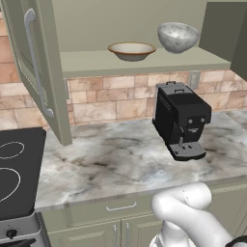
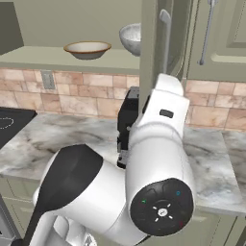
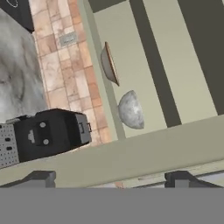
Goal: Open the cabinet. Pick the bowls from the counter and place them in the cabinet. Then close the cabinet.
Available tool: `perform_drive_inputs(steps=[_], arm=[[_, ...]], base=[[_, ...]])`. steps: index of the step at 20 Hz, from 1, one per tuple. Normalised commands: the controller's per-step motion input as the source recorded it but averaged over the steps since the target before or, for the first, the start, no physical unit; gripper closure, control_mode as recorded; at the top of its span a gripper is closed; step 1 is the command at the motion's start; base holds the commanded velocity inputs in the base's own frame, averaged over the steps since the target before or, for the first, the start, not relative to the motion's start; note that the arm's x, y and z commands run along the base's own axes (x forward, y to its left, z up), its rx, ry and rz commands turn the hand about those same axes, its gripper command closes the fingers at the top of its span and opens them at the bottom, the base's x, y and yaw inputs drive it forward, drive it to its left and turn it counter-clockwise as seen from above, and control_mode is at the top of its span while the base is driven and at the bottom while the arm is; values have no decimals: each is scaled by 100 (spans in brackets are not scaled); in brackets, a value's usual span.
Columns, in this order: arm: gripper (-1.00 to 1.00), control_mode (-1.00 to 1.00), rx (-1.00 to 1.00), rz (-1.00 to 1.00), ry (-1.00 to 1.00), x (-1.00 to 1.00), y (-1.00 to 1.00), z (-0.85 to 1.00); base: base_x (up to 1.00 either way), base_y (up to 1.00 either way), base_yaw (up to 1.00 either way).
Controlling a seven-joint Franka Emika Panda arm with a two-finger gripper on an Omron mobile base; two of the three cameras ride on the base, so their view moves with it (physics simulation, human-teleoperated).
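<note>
Cabinet [image 1: 144, 60] open, olive doors swung wide | tan bowl [image 1: 131, 50] and speckled bowl [image 1: 178, 36] upright side by side on shelf | gripper [image 3: 109, 179] fingers spread, empty, facing a door edge

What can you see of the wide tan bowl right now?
The wide shallow tan bowl with brown rim and cream interior looks ceramic, sits upright and empty on the pale shelf of the open olive-green wall cabinet. It stands left of the deep speckled grey-white bowl, apart from it. Nothing else touches it.
</note>
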Motion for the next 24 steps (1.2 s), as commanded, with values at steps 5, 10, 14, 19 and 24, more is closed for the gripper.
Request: perform_drive_inputs(steps=[5,10,14,19,24], arm=[[-100,-100,2,20,13,89,28,-19],[-100,-100,6,28,3,100,79,-35],[-100,-100,4,32,0,100,100,-47],[-100,-100,3,32,-2,100,94,-43],[-100,-100,5,26,-19,100,55,-7]], base=[[0,0,0],[0,0,0],[0,0,0],[0,0,0],[0,0,0]])
